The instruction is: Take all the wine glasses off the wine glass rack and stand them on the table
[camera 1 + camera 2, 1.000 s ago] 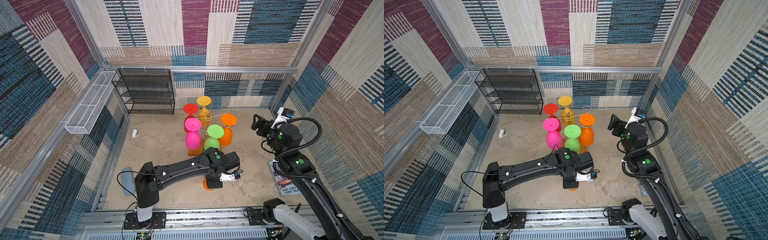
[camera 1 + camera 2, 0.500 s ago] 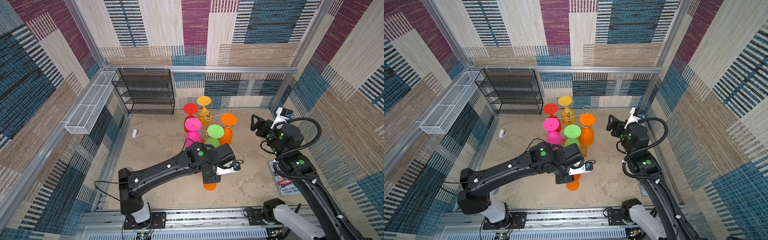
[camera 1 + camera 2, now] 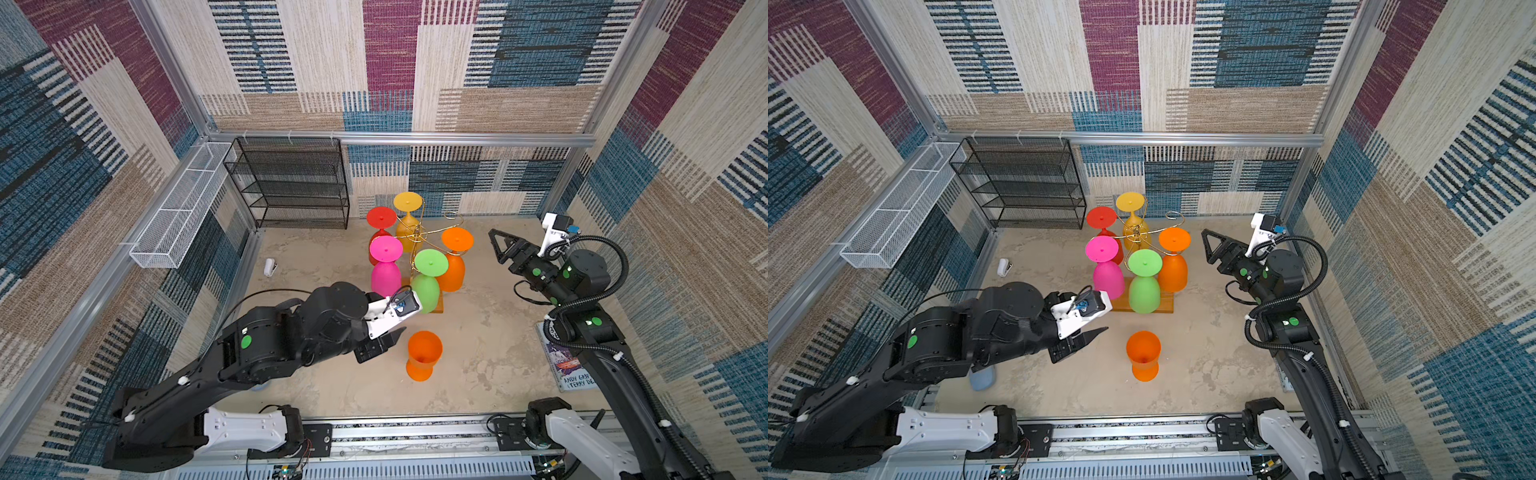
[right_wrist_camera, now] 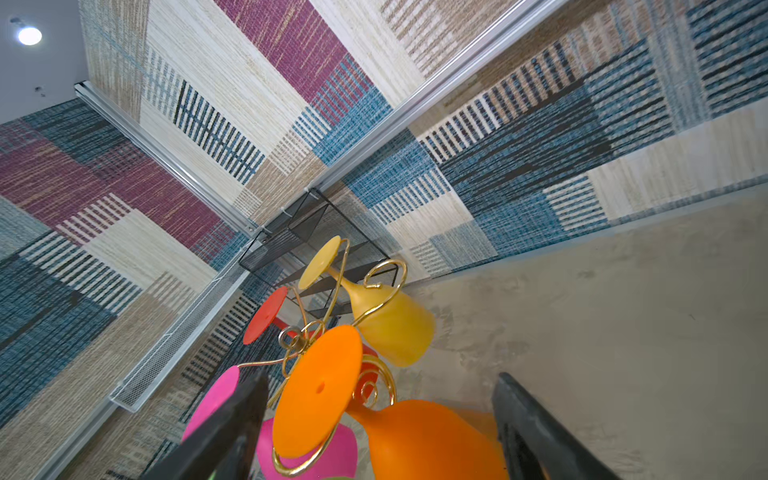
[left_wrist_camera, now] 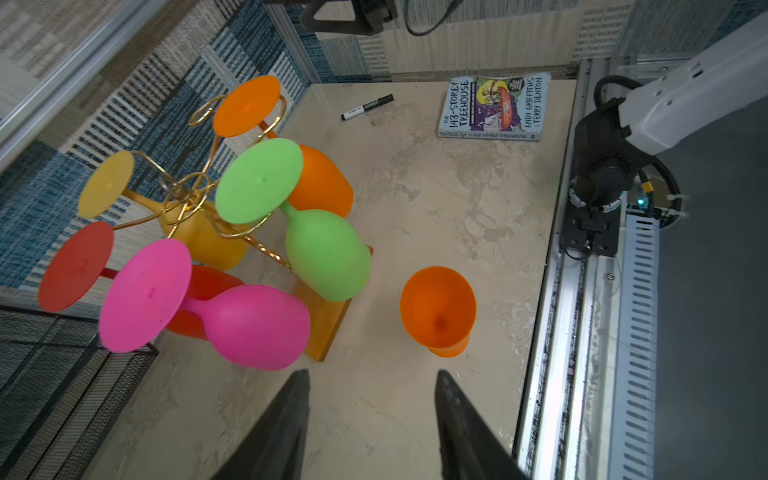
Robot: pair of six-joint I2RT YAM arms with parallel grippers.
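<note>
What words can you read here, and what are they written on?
"THE 143-STOREY TREEHOUSE": on the cover and spine of the book, in the left wrist view.
"ANDY GRIFFITHS", "TERRY DENTON": on the same cover.
The label on the black marker: too small to read.
The cover's other small print: blurred.

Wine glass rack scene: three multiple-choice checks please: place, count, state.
1. Where is the upright orange plastic wine glass? A: black shelf. B: beige tabletop, in front of the gold wire wine glass rack. C: white basket.
2. How many glasses hang on the rack? A: three. B: six. C: five.
3. Left gripper: A: open, clear of that glass. B: shut on its stem. C: shut on the rack.
Answers: B: it stands free there in both top views. C: red, yellow, pink, green, orange hang inverted. A: its fingers are parted, nothing between.
</note>
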